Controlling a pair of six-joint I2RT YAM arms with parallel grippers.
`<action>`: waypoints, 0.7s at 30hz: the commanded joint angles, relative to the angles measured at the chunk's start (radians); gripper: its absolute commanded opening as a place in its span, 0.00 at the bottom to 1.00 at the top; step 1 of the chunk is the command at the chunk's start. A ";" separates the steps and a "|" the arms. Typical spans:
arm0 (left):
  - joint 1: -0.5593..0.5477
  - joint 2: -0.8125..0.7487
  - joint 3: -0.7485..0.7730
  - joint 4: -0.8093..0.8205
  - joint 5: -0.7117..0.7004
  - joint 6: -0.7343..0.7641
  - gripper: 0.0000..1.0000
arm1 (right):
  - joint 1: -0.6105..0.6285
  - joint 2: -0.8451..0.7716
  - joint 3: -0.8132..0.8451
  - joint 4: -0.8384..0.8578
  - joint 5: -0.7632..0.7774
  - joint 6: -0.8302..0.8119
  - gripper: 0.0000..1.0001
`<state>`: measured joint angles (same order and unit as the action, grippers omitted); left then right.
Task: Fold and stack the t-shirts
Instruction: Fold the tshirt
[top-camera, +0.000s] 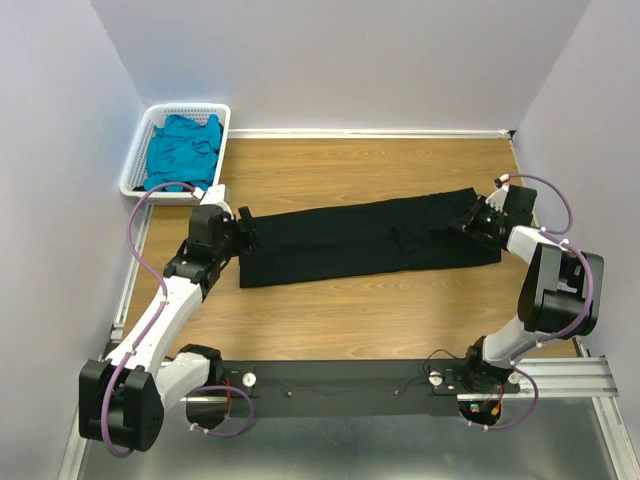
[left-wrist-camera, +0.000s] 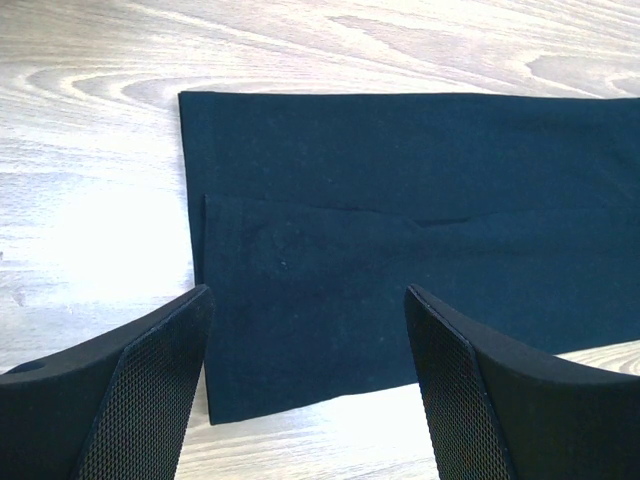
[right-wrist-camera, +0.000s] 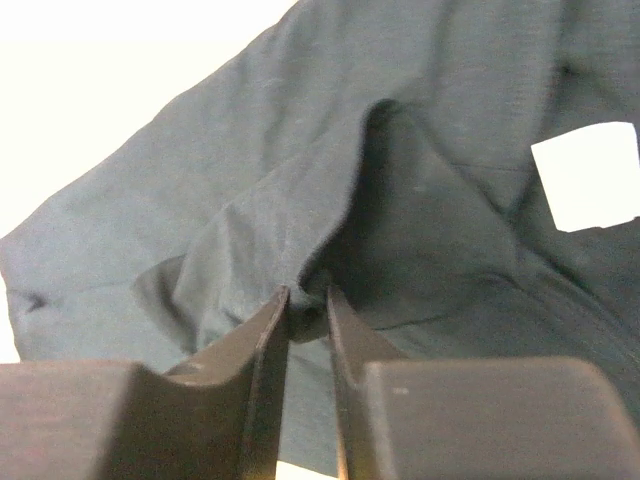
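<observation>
The black t-shirt (top-camera: 360, 240) lies folded lengthwise into a long strip across the wooden table. My left gripper (top-camera: 247, 232) hovers at the strip's left end, open, with its fingers straddling the cloth's near corner (left-wrist-camera: 300, 330) and nothing held between them. At the right end, my right gripper (top-camera: 470, 222) is shut on a raised pinch of the black cloth (right-wrist-camera: 300, 150); the bunched fold sits between the fingertips of my right gripper (right-wrist-camera: 308, 295). The white neck label (right-wrist-camera: 585, 175) shows just beyond. A teal-blue t-shirt (top-camera: 183, 150) lies crumpled in the basket.
A white slotted basket (top-camera: 135, 172) stands at the table's far left corner against the wall. Purple walls close in the left, back and right sides. Bare wood (top-camera: 400, 310) stretches between the shirt and the arms' mounting rail (top-camera: 350, 385).
</observation>
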<state>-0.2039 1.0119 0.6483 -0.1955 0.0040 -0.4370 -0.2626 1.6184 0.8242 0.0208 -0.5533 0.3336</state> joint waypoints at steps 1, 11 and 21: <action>0.006 -0.007 -0.015 0.021 0.022 0.012 0.85 | -0.006 -0.031 0.004 -0.074 0.163 0.028 0.24; 0.006 -0.004 -0.018 0.024 0.034 0.004 0.85 | -0.006 0.011 0.111 -0.251 0.340 0.054 0.44; -0.314 0.227 0.187 0.148 0.151 -0.201 0.84 | -0.006 -0.101 0.130 -0.269 0.228 0.094 0.66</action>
<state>-0.4160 1.1370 0.7265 -0.1524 0.0616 -0.5198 -0.2630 1.5490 0.9310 -0.2199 -0.2810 0.3962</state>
